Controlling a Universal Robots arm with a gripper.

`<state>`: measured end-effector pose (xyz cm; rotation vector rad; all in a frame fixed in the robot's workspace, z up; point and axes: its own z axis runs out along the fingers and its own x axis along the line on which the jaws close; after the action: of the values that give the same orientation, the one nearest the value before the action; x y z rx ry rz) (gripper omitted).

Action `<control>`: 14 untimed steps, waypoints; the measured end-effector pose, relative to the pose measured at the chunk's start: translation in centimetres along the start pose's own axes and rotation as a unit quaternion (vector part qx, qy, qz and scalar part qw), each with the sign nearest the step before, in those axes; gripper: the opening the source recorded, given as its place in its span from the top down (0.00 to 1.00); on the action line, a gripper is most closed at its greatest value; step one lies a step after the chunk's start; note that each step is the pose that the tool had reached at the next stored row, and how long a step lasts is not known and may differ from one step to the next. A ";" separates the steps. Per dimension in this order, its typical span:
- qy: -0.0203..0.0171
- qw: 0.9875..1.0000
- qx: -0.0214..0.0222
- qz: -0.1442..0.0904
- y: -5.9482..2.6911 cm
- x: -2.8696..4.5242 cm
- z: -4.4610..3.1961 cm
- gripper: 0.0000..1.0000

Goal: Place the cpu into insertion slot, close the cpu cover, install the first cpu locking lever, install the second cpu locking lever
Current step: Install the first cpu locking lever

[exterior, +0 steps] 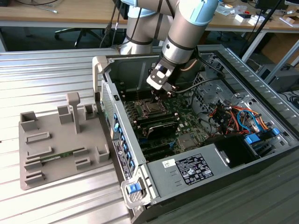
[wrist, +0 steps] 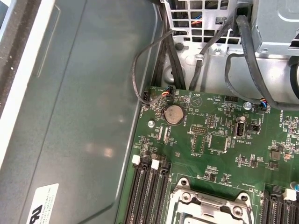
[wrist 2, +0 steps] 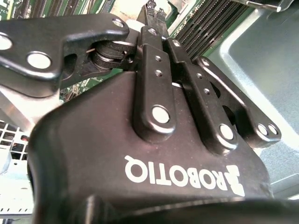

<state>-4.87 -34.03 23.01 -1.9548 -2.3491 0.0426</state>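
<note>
1. We see a ribbed grey metal desk [exterior: 51, 65] carrying an open dark computer case [exterior: 135, 70].
2. A green circuit board [exterior: 187, 117] [wrist: 210, 154] lies flat inside it.
3. The black two-fingered tool [exterior: 156, 97] [wrist 2: 155, 11] hangs over the board, fingers drawn together. We cannot tell whether they pinch anything.
4. The small square insertion slot with its silver metal rim [exterior: 150, 108] [wrist: 210, 207] sits in the board, directly beneath the tool.

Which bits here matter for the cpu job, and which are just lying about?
Job:
gripper
insertion slot
cpu cover

Lying about:
grey tray
coin battery
memory slots
power supply
</note>
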 end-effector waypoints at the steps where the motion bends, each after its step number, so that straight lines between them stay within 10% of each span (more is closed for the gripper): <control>1: 0.000 1.000 0.000 0.000 0.00 0.00 0.00 0.90; 14: 0.000 1.000 0.000 -0.005 0.00 0.00 0.00 0.90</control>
<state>-4.87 -34.03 23.01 -1.9432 -2.3590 0.0432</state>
